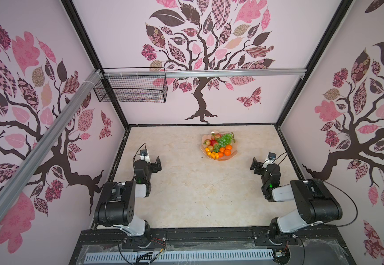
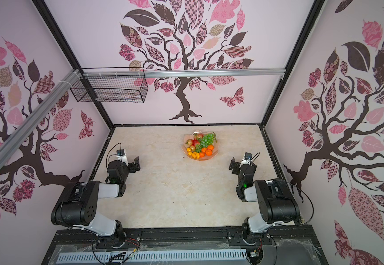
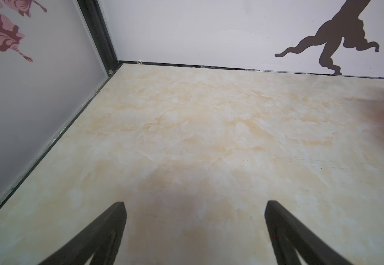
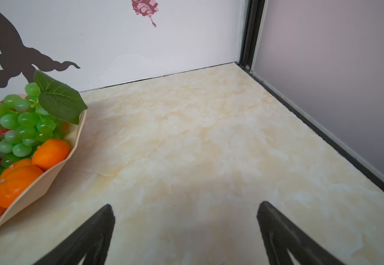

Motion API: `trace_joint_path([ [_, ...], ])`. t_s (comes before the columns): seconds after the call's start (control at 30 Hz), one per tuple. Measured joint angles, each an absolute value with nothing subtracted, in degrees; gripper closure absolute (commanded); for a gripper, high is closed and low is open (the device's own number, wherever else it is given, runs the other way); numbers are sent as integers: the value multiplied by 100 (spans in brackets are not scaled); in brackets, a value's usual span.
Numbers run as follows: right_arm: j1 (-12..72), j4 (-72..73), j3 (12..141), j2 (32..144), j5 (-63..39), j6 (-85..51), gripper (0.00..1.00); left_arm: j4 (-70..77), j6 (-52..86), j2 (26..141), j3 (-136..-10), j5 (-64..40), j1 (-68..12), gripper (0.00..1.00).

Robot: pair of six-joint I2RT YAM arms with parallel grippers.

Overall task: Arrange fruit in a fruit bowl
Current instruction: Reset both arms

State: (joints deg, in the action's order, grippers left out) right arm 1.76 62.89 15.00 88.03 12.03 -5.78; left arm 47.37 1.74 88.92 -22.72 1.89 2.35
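Left claw (image 3: 195, 203) wide and empty over bare marble surface (image 1: 186, 188), well left of the fruit bowl (image 4: 37, 183), right claw (image 4: 185, 204) wide and empty near the bowl's right side, fruit (image 1: 220, 144) heaped inside the bowl, black wire basket (image 1: 135, 89) on the wall beyond it

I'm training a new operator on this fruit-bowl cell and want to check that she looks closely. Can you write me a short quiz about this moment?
1. True or false: some fruit lies loose on the table, outside the bowl.
2. The oranges sit: A) on the bowl's side nearest the arms; B) on its side nearest the back wall; C) on the table.
3. Fill in: the jaws of the left arm and the right arm stand ____, holding nothing.
Key: 1 false, all the fruit seen is in the bowl; 2 A; 3 open.
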Motion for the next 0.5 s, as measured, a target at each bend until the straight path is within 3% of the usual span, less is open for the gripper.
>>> trace_joint_path([
  [0.5,176,6580,1500,8803,1120,-552,0,4731,176,8892,-2274,204,231,2],
])
